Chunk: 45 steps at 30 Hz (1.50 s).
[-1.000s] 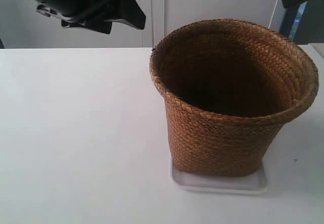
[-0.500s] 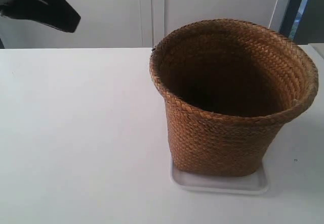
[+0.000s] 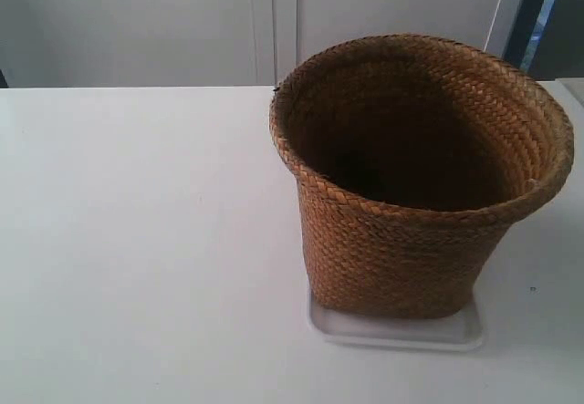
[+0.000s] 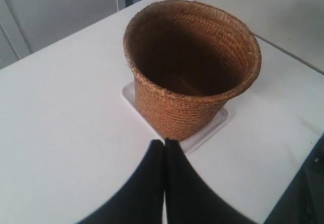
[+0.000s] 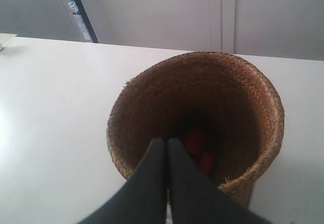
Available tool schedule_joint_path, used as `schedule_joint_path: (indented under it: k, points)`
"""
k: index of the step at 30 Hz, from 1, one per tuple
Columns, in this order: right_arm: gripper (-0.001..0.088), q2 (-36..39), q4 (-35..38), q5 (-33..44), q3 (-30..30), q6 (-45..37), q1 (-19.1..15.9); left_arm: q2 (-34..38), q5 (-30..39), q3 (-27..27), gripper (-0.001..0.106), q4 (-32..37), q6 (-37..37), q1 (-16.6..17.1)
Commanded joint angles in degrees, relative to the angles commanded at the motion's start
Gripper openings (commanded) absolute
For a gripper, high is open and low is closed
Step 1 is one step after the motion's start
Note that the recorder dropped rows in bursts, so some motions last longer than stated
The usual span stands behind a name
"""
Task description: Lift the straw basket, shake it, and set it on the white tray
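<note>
The straw basket (image 3: 420, 185) stands upright on the white tray (image 3: 401, 331), whose rim shows under its base. Both also show in the left wrist view: the basket (image 4: 190, 67) and the tray (image 4: 212, 128) beneath it. My left gripper (image 4: 164, 142) is shut and empty, held back from the basket. The right wrist view looks down into the basket (image 5: 197, 113), where red things (image 5: 195, 143) lie in the dark bottom. My right gripper (image 5: 167, 140) is shut with nothing in it, held back from the basket. No arm shows in the exterior view.
The white table (image 3: 137, 240) spreads wide to the exterior view's left of the basket. White cabinet doors (image 3: 274, 21) stand behind it. A second white surface (image 4: 273, 11) adjoins the table, and the table's edge (image 4: 304, 163) runs close to the tray.
The dark arm at the exterior view's upper left has drawn away leftward and left the picture. The basket and tray have not moved.
</note>
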Motion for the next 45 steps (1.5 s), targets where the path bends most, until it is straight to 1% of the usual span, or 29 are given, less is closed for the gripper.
schedule_joint_path:
  k: [10, 12, 14, 16, 18, 20, 22, 26, 29, 33, 36, 37, 41, 45]
  points:
    - [0.0000, 0.00, 0.00, 0.00, 0.00, 0.00, 0.00, -0.32, 0.13, 0.00, 0.000, 0.24, 0.15, 0.00]
    - [0.0000, 0.00, 0.00, 0.00, 0.00, 0.00, 0.00, -0.59, 0.37, 0.00, 0.000, 2.06, 1.11, 0.20]
    - [0.0000, 0.00, 0.00, 0.00, 0.00, 0.00, 0.00, -0.92, 0.99, 0.00, 0.000, 2.71, 4.01, 1.68]
    - [0.0000, 0.00, 0.00, 0.00, 0.00, 0.00, 0.00, -1.55, 0.64, 0.00, 0.000, 2.84, 6.07, 4.79]
    - [0.0000, 0.00, 0.00, 0.00, 0.00, 0.00, 0.00, -2.91, -2.19, 1.36, 0.000, 2.59, 6.23, 8.22]
    - [0.0000, 0.00, 0.00, 0.00, 0.00, 0.00, 0.00, -5.28, -7.72, 4.64, 0.000, 2.01, 6.23, 11.78]
    - [0.0000, 0.00, 0.00, 0.00, 0.00, 0.00, 0.00, -7.69, -12.93, 8.43, 0.000, 2.01, 6.23, 14.64]
    - [0.0000, 0.00, 0.00, 0.00, 0.00, 0.00, 0.00, -12.74, -18.70, 16.56, 0.000, 2.77, 6.32, 18.61]
    - [0.0000, 0.00, 0.00, 0.00, 0.00, 0.00, 0.00, -15.67, -19.95, 21.86, 0.000, 5.40, 6.32, 20.45]
    - [0.0000, 0.00, 0.00, 0.00, 0.00, 0.00, 0.00, -18.96, -23.08, 29.28, 0.000, 5.80, 6.22, 22.05]
    - [0.0000, 0.00, 0.00, 0.00, 0.00, 0.00, 0.00, -21.66, -27.94, 35.62, 0.000, 5.80, 6.12, 22.69]
    - [0.0000, 0.00, 0.00, 0.00, 0.00, 0.00, 0.00, -22.62, -30.70, 38.63, 0.000, 5.80, 6.12, 22.96]
    - [0.0000, 0.00, 0.00, 0.00, 0.00, 0.00, 0.00, -26.03, -38.50, 47.99, 0.000, 5.80, 6.12, 24.33]
    - [0.0000, 0.00, 0.00, 0.00, 0.00, 0.00, 0.00, -29.35, -38.79, 55.89, 0.000, 5.71, 6.12, 26.10]
